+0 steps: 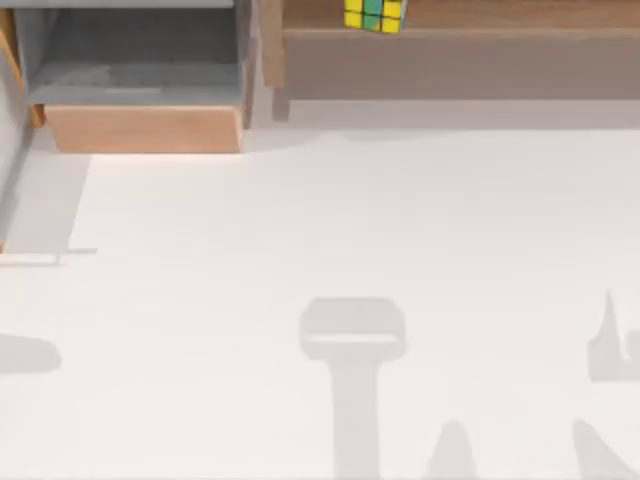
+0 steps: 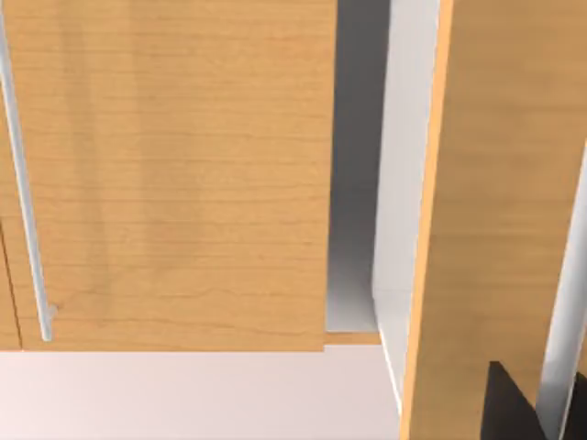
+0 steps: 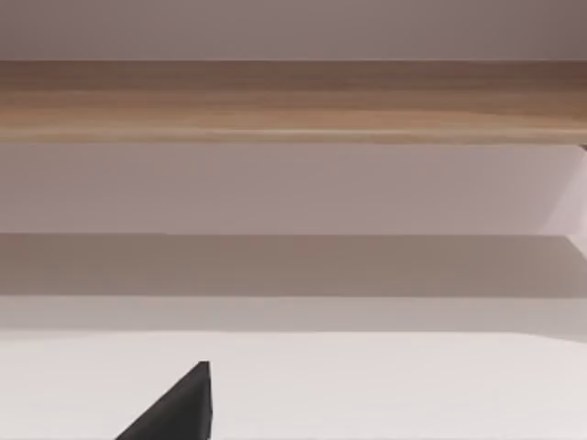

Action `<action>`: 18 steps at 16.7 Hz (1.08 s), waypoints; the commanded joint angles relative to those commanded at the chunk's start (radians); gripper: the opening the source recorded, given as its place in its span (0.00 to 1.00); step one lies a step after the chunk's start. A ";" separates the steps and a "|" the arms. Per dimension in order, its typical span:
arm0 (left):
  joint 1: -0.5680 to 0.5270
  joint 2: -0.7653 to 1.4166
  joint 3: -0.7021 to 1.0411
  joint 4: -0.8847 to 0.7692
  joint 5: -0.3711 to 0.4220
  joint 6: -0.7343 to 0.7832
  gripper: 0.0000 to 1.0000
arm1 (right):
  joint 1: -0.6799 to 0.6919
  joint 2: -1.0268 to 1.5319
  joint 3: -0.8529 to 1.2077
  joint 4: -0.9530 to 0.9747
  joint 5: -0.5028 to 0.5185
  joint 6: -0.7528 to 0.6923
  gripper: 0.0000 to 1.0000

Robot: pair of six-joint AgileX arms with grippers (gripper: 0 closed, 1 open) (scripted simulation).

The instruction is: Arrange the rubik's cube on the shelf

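Rubik's cube (image 1: pixel 374 14) sits on the shelf (image 1: pixel 480 14), on the wooden ledge near its left end, just right of the wooden upright (image 1: pixel 271 45) (top of the cube is cut off by the frame edge). Yellow and green squares face up and forward. Taupe-grey shadow runs below the ledge to the right edge. At the top left stands a grey box compartment (image 1: pixel 140 50) with a light wood front (image 1: pixel 143 128), well apart from the cube. White table (image 1: pixel 330 220) carries soft shadows of the arms near the bottom. Left wrist view looks at wood cabinet panels (image 2: pixel 174 174) with a thin metal handle (image 2: pixel 26 211). Right wrist view faces the shelf's ledge edge (image 3: pixel 293 101). Finger state of both grippers: cannot tell
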 joint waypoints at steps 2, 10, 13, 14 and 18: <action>0.000 0.000 0.000 0.000 0.000 0.000 0.00 | 0.000 0.000 0.000 0.000 0.000 0.000 1.00; -0.054 0.055 0.106 -0.067 -0.059 -0.003 0.00 | 0.000 0.000 0.000 0.000 0.000 0.000 1.00; -0.107 0.093 0.201 -0.120 -0.109 -0.006 0.00 | 0.000 0.000 0.000 0.000 0.000 0.000 1.00; -0.117 0.100 0.215 -0.130 -0.118 -0.008 0.00 | 0.000 0.000 0.000 0.000 0.000 0.000 1.00; -0.113 0.101 0.213 -0.135 -0.118 -0.010 0.00 | 0.000 0.000 0.000 0.000 0.000 0.000 1.00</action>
